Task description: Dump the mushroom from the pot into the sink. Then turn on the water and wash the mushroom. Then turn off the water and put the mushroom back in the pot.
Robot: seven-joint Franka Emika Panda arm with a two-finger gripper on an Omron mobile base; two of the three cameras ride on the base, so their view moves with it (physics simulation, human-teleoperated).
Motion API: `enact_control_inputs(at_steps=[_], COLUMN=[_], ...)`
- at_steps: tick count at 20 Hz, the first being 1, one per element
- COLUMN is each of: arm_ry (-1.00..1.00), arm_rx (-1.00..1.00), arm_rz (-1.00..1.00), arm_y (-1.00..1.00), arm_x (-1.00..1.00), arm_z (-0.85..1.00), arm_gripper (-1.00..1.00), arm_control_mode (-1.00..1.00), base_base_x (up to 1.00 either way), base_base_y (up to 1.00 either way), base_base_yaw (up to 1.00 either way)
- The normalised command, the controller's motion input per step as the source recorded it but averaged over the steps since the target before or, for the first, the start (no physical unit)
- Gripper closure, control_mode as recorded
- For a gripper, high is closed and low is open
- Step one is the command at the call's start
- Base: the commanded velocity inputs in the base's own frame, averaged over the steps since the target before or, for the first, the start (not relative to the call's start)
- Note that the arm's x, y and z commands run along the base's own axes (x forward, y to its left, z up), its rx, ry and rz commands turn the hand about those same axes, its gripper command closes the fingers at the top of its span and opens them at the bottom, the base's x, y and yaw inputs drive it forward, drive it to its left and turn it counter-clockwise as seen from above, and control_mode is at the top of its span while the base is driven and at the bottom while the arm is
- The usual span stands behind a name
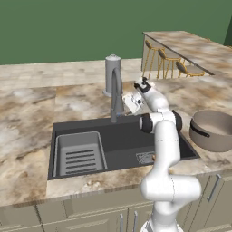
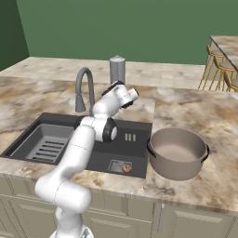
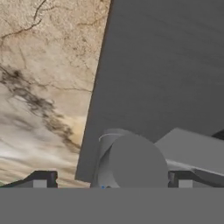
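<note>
Grey metal faucet (image 1: 116,93): stands behind the sink (image 1: 122,136); its base is seen close between the fingertips in the hand view.
Gripper (image 3: 111,180): jaws are spread wide, nothing is held; it is poised beside the faucet.
Mushroom (image 2: 127,169): lies on the drain grate (image 2: 121,166) in the sink.
Pot (image 2: 178,152): sits upright on the marble counter (image 2: 195,111), just right of the sink.
Ribbed tray (image 1: 80,153): is set in the sink's left part.
</note>
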Motion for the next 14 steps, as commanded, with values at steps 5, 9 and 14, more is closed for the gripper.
enact_control_inputs(at_steps=[5,9,14], arm_ry=[-0.03,-0.03,-0.1], arm_rx=[-0.07,0.06,0.15], arm_rz=[0.01,0.0,0.0], arm_y=[0.01,-0.99,-1.0], arm_x=[-0.03,-0.25,-0.78], arm_z=[0.27,0.11,0.29], arm_gripper=[-1.0,-1.0,-1.0], arm_control_mode=[-1.0,-1.0,-1.0], base_base_x=[0.0,0.0,0.0], base_base_y=[0.0,0.0,0.0], base_base_yaw=[0.0,0.0,0.0])
